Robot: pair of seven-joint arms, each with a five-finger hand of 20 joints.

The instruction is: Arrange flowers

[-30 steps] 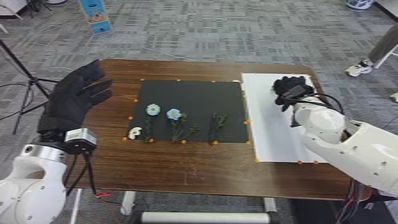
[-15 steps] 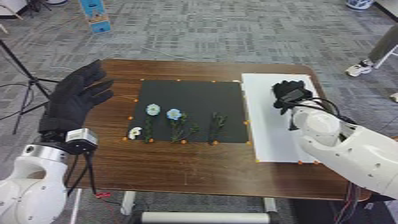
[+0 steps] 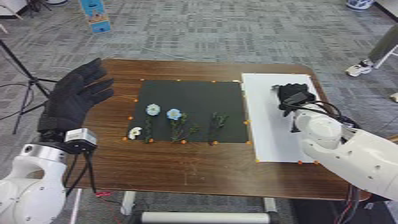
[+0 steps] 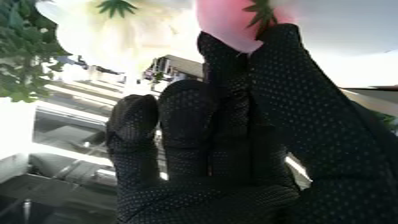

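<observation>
Over the back part of the white sheet (image 3: 271, 142), the right hand (image 3: 293, 93) hangs palm down, with a small dark green bit at its far-left side. In the right wrist view, a pink flower (image 4: 233, 22) is pinched between thumb and finger of the right hand (image 4: 209, 200); white blooms (image 4: 107, 35) and green leaves (image 4: 27, 50) are close by. On the black mat (image 3: 195, 90) lie a pale blue flower (image 3: 153, 109), another blue flower (image 3: 174, 114), a leafy stem (image 3: 217, 127) and a small white flower (image 3: 135, 132). The left hand (image 3: 71, 102) is open beside the table's left edge.
The brown table (image 3: 195, 175) carries the mat and sheet side by side, with small orange markers around their edges. A tripod (image 3: 31, 80) stands on the floor at the left, and a blue stand-up sign (image 3: 95, 17) is farther back.
The right hand has shifted slightly towards the robot, and its forearm has turned a little. The left hand and the flowers on the mat keep their places.
</observation>
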